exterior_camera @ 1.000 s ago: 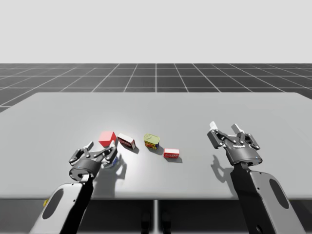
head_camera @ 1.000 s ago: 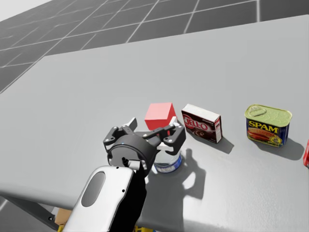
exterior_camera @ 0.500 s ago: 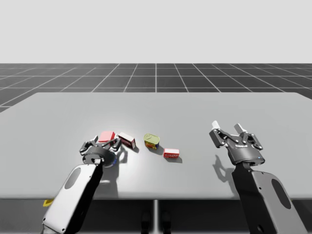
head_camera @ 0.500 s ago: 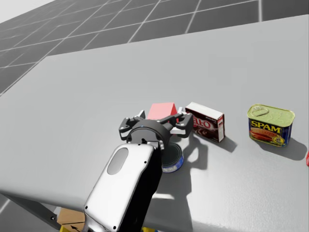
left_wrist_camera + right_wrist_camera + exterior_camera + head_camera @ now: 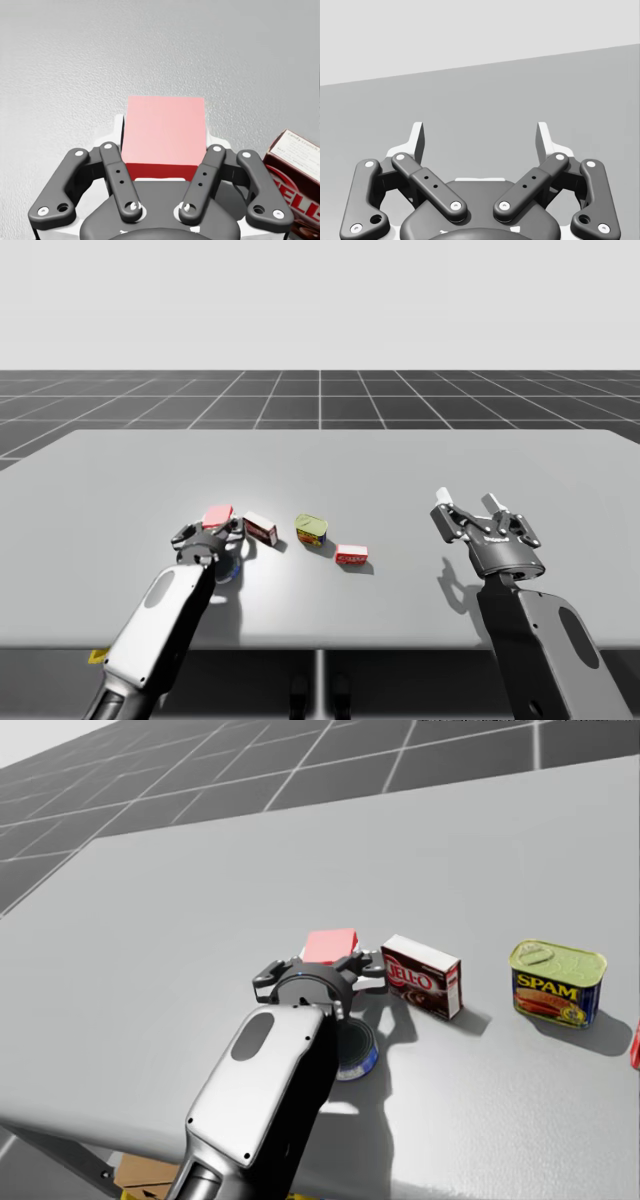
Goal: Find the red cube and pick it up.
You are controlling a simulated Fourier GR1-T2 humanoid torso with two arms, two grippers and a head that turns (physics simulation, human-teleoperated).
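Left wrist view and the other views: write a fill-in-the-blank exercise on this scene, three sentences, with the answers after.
My left gripper has its fingers against two sides of the ____ cube.
My right gripper has its fingers ____, with nothing between them.
Between the cube and the rectangular can stands a dark red ____.
Missing words: red; open; box.
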